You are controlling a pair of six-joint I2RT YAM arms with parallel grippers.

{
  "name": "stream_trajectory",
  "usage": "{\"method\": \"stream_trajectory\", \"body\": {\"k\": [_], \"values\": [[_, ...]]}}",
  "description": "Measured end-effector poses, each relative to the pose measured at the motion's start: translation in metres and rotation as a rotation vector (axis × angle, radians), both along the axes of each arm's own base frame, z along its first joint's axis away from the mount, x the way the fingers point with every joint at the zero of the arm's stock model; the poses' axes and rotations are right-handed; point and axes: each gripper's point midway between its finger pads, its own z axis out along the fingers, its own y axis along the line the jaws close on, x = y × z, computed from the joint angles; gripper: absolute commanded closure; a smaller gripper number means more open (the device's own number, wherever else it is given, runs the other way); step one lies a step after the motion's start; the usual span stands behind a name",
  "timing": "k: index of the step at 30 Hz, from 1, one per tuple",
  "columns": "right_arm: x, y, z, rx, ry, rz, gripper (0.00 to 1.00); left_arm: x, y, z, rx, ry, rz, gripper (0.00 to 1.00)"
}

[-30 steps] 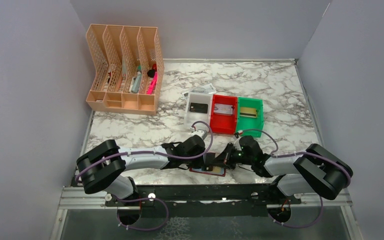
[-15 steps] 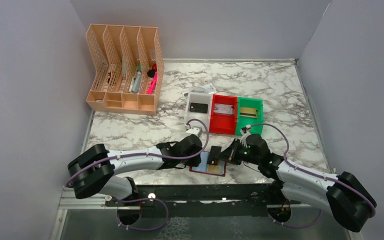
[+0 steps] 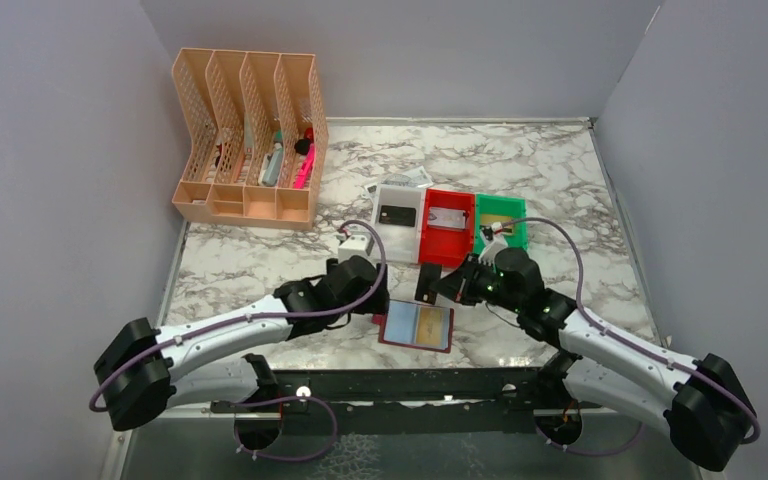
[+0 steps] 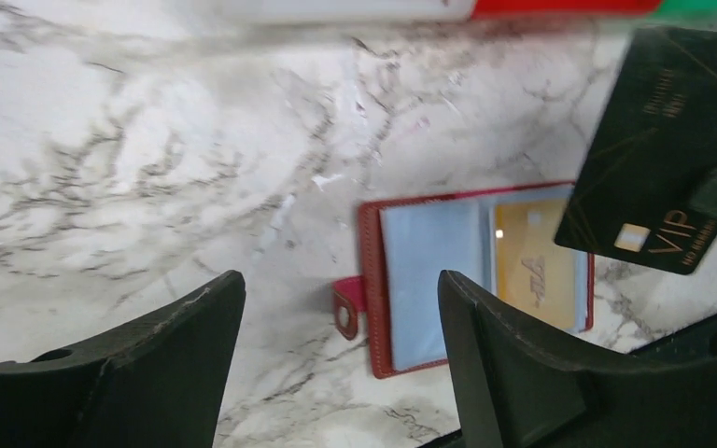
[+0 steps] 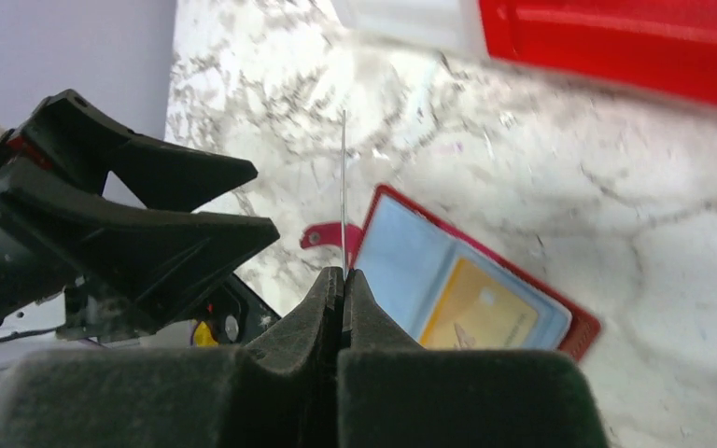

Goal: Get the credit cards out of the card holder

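Note:
The maroon card holder [image 3: 416, 326] lies open on the marble, its bluish sleeves up and its tab [image 4: 347, 306] to the left. A gold credit card [image 4: 532, 266] sits in the right sleeve. My right gripper [image 3: 438, 285] is shut on a black credit card [image 3: 427, 284], lifted above the holder's far edge. That card shows edge-on [image 5: 344, 187] above the gripper [image 5: 344, 276] in the right wrist view, and as a black VIP card [image 4: 663, 149] in the left wrist view. My left gripper [image 3: 372, 303] hangs open just left of the holder, nothing between its fingers [image 4: 168, 355].
Behind the holder stand a white bin [image 3: 397, 196], a red bin [image 3: 447, 250] and a green bin [image 3: 500, 205], each with a card in it. A peach desk organiser [image 3: 250, 140] fills the far left corner. My left gripper [image 5: 140, 215] is close beside the right one.
My left gripper has opened and pulled back to the left, off the card holder. The right gripper has lifted the black card up and away toward the bins.

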Motion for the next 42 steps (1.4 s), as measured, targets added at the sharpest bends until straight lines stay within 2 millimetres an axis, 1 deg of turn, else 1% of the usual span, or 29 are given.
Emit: {"method": "stream_trajectory", "body": {"k": [3, 6, 9, 10, 13, 17, 19, 23, 29, 32, 36, 42], "values": [[0.013, 0.003, 0.02, -0.022, -0.095, 0.007, 0.99, 0.016, 0.02, 0.013, -0.016, -0.028, 0.068, 0.17], [0.03, 0.005, 0.037, -0.061, -0.181, 0.002, 0.99, 0.04, 0.05, 0.025, -0.038, -0.05, 0.177, 0.15], [0.048, 0.009, 0.05, -0.118, -0.254, -0.002, 0.99, 0.051, 0.079, 0.027, -0.012, -0.05, 0.253, 0.08], [0.053, 0.01, 0.052, -0.134, -0.269, -0.002, 0.99, 0.052, 0.084, 0.027, -0.003, -0.046, 0.26, 0.07], [0.078, 0.018, 0.06, -0.212, -0.323, 0.002, 0.99, 0.052, 0.096, 0.029, 0.047, -0.03, 0.261, 0.04], [0.107, 0.03, 0.067, -0.302, -0.372, 0.01, 0.99, 0.055, 0.102, 0.046, 0.087, -0.064, 0.232, 0.01], [0.122, 0.035, 0.068, -0.349, -0.388, 0.013, 0.99, 0.055, 0.106, 0.049, 0.104, -0.085, 0.226, 0.01], [0.148, 0.044, 0.062, -0.452, -0.422, 0.032, 0.99, 0.053, 0.116, 0.054, 0.139, -0.114, 0.224, 0.01], [0.183, 0.054, 0.038, -0.642, -0.483, 0.114, 0.99, 0.055, 0.123, 0.055, 0.174, -0.134, 0.228, 0.01], [0.194, 0.054, 0.023, -0.736, -0.514, 0.164, 0.99, 0.055, 0.125, 0.055, 0.187, -0.14, 0.23, 0.01], [0.204, 0.05, 0.006, -0.857, -0.563, 0.235, 0.99, 0.056, 0.128, 0.057, 0.199, -0.151, 0.239, 0.01], [0.22, 0.054, -0.016, -1.034, -0.645, 0.351, 0.99, 0.056, 0.134, 0.071, 0.175, -0.2, 0.266, 0.01]]}}
